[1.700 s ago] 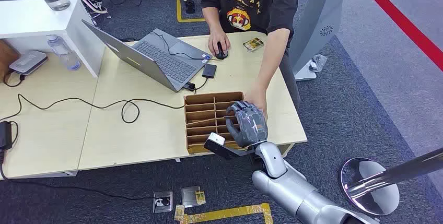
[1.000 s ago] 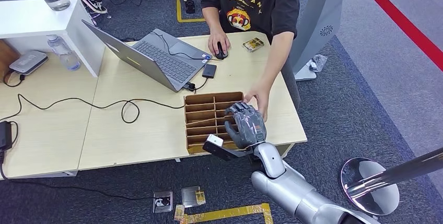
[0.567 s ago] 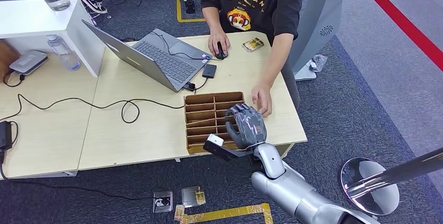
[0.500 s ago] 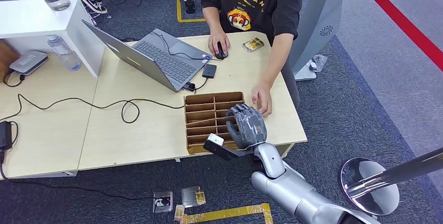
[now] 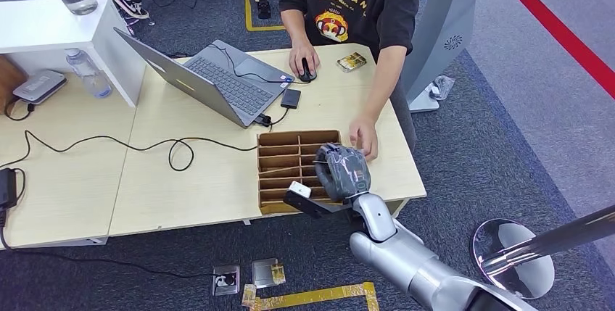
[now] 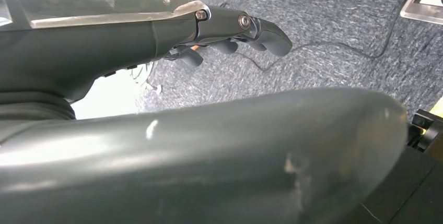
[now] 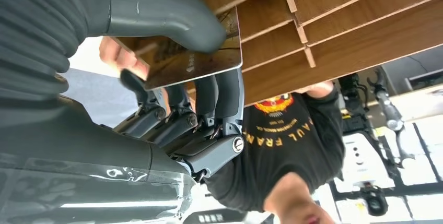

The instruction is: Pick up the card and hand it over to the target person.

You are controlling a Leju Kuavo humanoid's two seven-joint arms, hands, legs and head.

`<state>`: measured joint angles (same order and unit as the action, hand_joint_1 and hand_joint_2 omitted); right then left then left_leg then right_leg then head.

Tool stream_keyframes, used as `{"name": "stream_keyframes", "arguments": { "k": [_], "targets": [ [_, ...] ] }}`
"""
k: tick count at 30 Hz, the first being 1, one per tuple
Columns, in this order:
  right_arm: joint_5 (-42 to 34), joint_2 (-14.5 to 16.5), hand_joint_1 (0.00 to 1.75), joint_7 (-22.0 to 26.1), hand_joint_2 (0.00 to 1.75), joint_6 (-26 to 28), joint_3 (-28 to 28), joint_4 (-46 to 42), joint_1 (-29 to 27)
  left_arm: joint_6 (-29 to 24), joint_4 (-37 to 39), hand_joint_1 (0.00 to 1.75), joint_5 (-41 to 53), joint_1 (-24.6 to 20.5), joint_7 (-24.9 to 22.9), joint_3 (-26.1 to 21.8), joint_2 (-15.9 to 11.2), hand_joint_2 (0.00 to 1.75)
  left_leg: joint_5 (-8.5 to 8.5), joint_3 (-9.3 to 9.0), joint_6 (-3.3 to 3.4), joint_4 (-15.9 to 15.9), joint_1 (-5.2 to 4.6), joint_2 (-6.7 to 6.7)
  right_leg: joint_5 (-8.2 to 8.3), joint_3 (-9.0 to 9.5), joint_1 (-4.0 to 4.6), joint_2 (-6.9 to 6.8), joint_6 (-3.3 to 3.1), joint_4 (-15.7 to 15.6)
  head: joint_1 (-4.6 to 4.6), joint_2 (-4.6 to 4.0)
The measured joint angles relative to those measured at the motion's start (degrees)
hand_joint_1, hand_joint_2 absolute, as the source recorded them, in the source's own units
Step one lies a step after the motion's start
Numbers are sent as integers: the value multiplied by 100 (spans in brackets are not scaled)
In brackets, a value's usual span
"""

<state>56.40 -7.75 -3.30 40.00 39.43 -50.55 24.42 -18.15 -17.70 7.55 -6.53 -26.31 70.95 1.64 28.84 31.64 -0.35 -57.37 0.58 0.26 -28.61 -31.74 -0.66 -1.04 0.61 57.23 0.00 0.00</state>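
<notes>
Light wooden table [image 5: 217,180] carries a brown divider tray [image 5: 279,169]; its visible slots show bare wood. Since the earlier frame, the right hand [image 5: 342,172] has rotated and now pinches the card [image 7: 188,59] above the tray. Left hand [image 6: 230,31] hangs with fingers curled, holding nothing.

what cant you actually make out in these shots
- Card: in the right wrist view the right hand grips it, and the thumb covers part of its shiny face, so any print is unreadable. In the head view it is a thin sliver.
- Wooden organizer: the hand hides its right-side slots in the head view.
- Left hand: its fingers are mostly hidden behind its own cover.
</notes>
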Motion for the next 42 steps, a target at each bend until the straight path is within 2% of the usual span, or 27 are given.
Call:
{"name": "stream_keyframes", "arguments": {
  "k": [5,9,12,22,29,33,35,36,38,39,40,42],
  "targets": [
    [413,60,175,204,175,0,-674,-994,-276,6,-1,0,9,-4,-8,26,-2,0,1,0,-1,0,-1,4,-1,-4,-1,7,-2,3,0,0],
    [463,66,175,173,175,0,-774,-1454,-276,5,-7,0,21,-6,-13,47,-3,0,3,5,0,-5,-3,11,-1,-11,-3,15,-2,9,0,0],
    [480,186,175,261,175,0,-890,-1489,-182,-14,-9,0,2,-4,-21,35,7,0,1,8,1,-7,-3,10,0,-13,-3,12,-1,11,0,0],
    [391,458,175,178,175,0,-687,-476,467,18,-17,0,76,-39,7,109,9,0,1,-1,0,-1,-2,19,4,-6,-2,21,-1,5,0,0],
    [339,718,175,4,175,0,-346,840,1194,118,-31,0,155,-111,24,180,7,0,-1,-3,0,-1,-1,21,7,-4,-1,22,0,4,0,0],
    [361,851,175,-51,175,0,-295,1285,1419,114,-42,0,173,-117,39,192,7,0,-3,-8,0,5,-1,23,9,1,-1,25,-2,-1,0,0],
    [431,898,157,-96,175,0,-344,1369,1473,103,-50,0,182,-115,48,194,6,0,-2,-10,-1,7,-1,21,8,3,-1,23,-2,-3,0,0],
    [493,923,123,-117,175,0,-416,1369,1480,96,-55,0,188,-113,52,195,5,0,-2,-10,0,7,-1,18,7,4,-1,21,-2,-2,0,0],
    [638,959,41,-114,175,0,-616,1281,1440,82,-64,0,196,-107,55,190,6,0,0,-8,0,4,-1,12,3,3,-1,14,-1,1,0,0],
    [716,979,10,-79,175,0,-757,1194,1394,71,-68,0,201,-102,54,186,8,0,1,-6,0,3,-1,10,2,3,-1,11,-1,2,0,0],
    [778,997,0,-19,175,0,-897,1087,1338,58,-69,0,209,-98,53,183,9,0,1,-8,0,4,-1,11,2,4,-1,13,-1,1,0,0],
    [858,1015,0,90,175,0,-1129,846,1217,40,-66,0,227,-94,48,182,12,0,1,-4,0,1,-1,6,0,2,-1,7,-1,3,0,0]
  ]
}}
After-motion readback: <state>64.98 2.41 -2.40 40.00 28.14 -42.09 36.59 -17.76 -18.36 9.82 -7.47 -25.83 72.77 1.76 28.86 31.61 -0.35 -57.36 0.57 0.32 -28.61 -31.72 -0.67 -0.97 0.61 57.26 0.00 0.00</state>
